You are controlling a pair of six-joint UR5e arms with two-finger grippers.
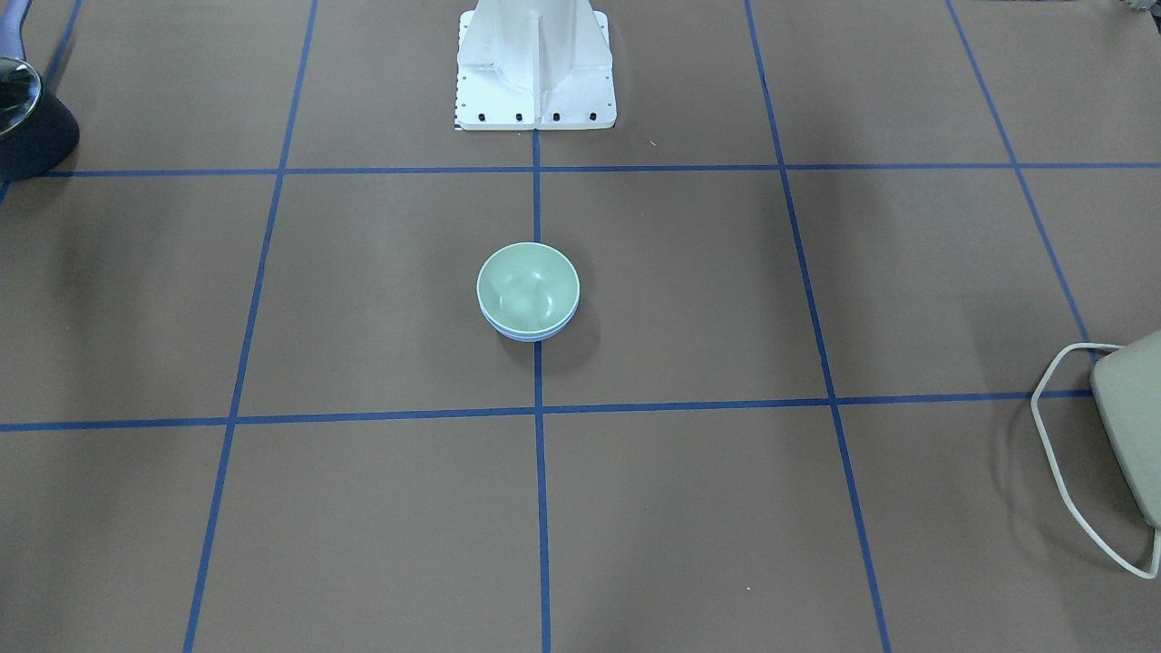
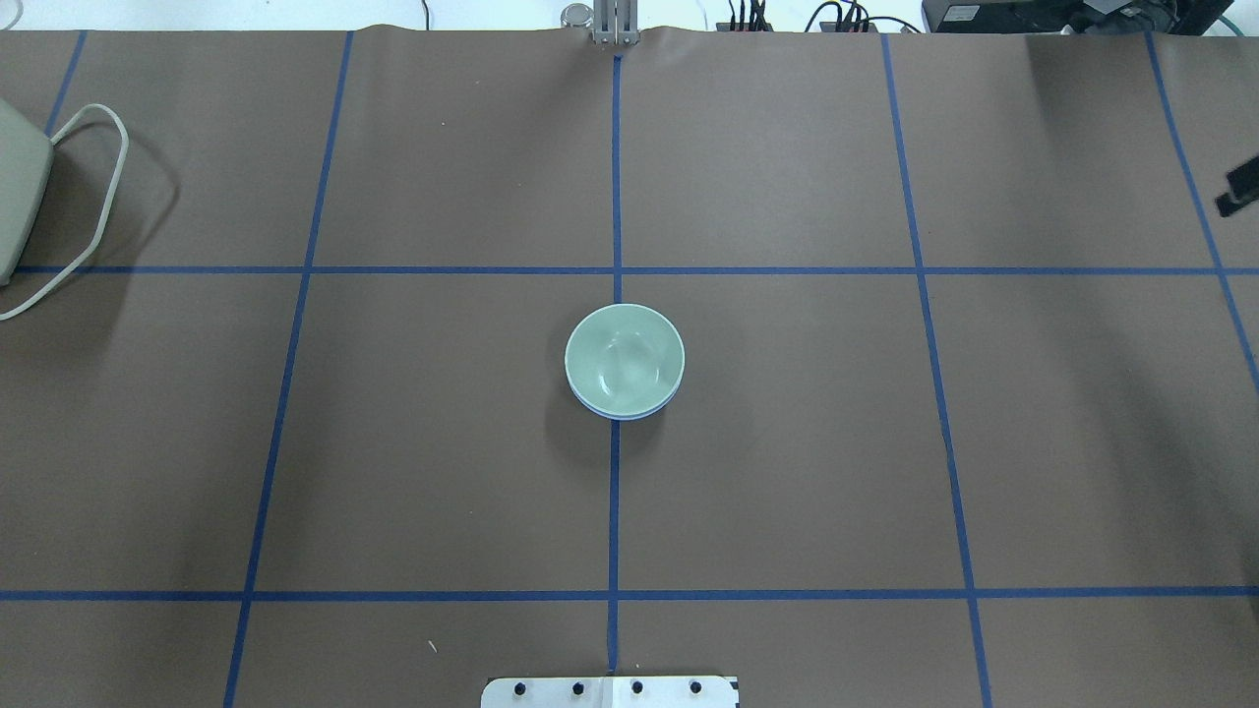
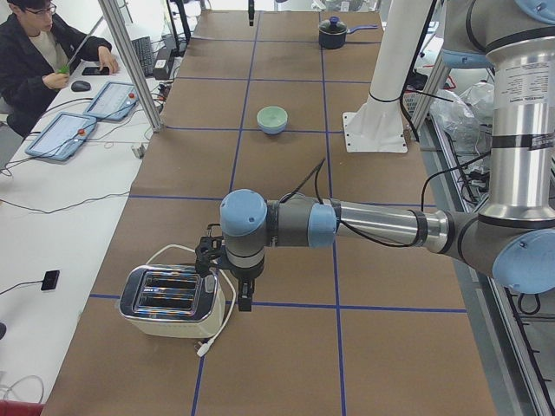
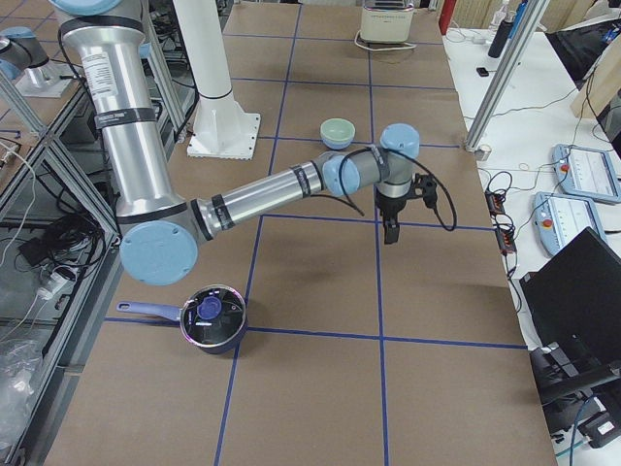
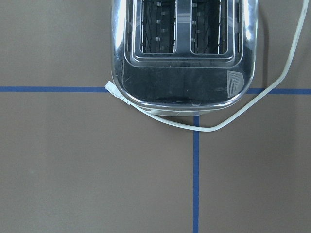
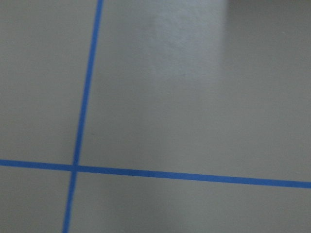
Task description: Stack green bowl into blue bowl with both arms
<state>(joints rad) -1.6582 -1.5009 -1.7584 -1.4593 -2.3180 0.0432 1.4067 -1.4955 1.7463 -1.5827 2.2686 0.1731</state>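
The green bowl (image 1: 528, 288) sits nested inside the blue bowl (image 1: 531, 336) at the middle of the table; only a thin blue rim shows under it. The overhead view shows the same, the green bowl (image 2: 624, 359) inside the blue bowl (image 2: 615, 417). Both arms are drawn far away from the bowls. My left gripper (image 3: 244, 303) hangs above the table beside a toaster; I cannot tell if it is open or shut. My right gripper (image 4: 391, 231) hangs over bare table towards the operators' side; I cannot tell its state either. Neither wrist view shows fingers.
A chrome toaster (image 5: 182, 53) with a white cord stands at the table's left end, also in the overhead view (image 2: 15, 197). A dark pot (image 4: 212, 318) with a lid stands at the right end. The white pedestal (image 1: 535, 73) stands behind the bowls.
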